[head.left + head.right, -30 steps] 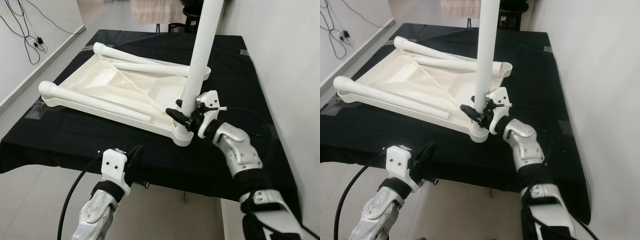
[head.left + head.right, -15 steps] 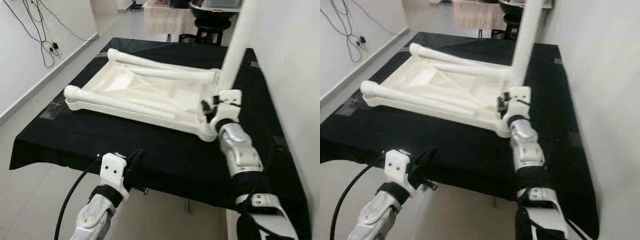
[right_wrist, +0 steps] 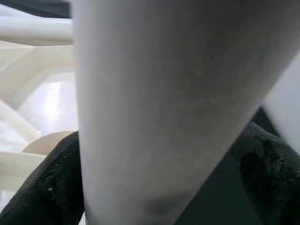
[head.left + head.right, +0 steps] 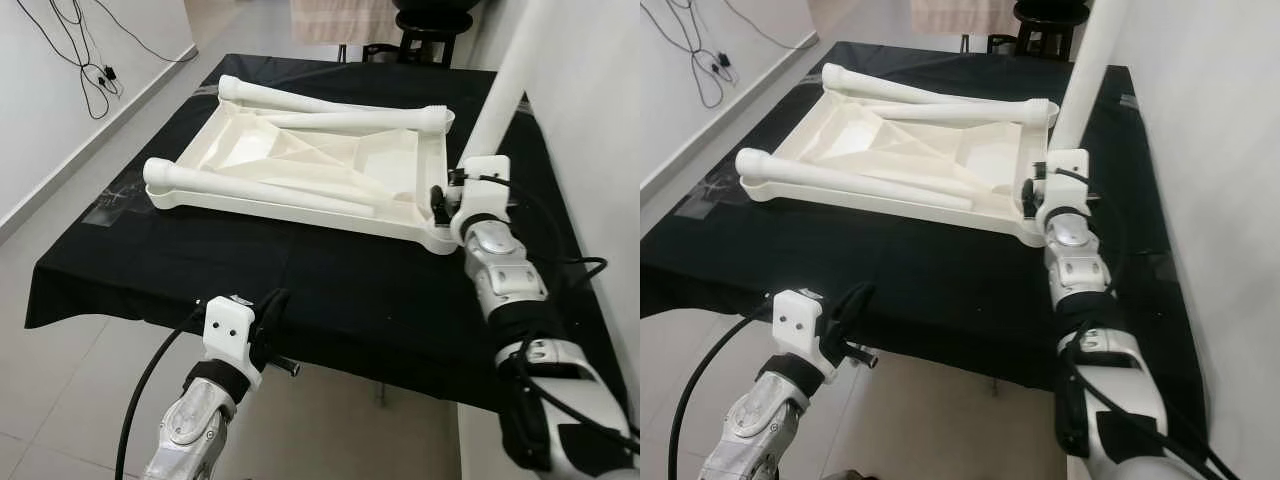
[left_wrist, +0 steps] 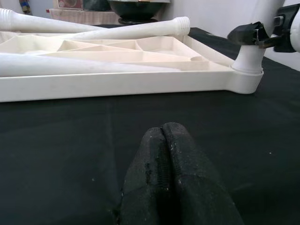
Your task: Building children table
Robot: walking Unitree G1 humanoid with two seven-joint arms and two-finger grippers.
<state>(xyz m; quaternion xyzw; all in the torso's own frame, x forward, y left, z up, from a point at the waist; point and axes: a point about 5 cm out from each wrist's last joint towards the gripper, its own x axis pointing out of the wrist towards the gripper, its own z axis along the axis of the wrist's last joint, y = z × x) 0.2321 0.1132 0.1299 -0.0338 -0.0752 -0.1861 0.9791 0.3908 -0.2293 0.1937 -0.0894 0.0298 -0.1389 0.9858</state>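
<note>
A cream-white table top (image 4: 300,160) lies upside down on the black-covered table (image 4: 330,300). Three white legs lie across it: one along the near side (image 4: 230,188), two at the far side (image 4: 290,98). A fourth leg (image 4: 505,85) stands upright at the near right corner socket (image 4: 440,238), leaning slightly. My right gripper (image 4: 450,203) is open around this leg just above the socket; its black fingers (image 3: 47,187) stand on both sides. My left gripper (image 4: 270,308) hangs at the table's front edge, shut and holding nothing (image 5: 161,140).
A white wall (image 4: 590,100) runs close along the table's right side. Cables (image 4: 85,70) hang on the left wall. A dark stool (image 4: 430,20) stands beyond the far end. Grey floor lies in front and to the left.
The whole picture has shifted as the camera moved. My right gripper is open around the upright leg at the corner socket. The left gripper keeps its place.
</note>
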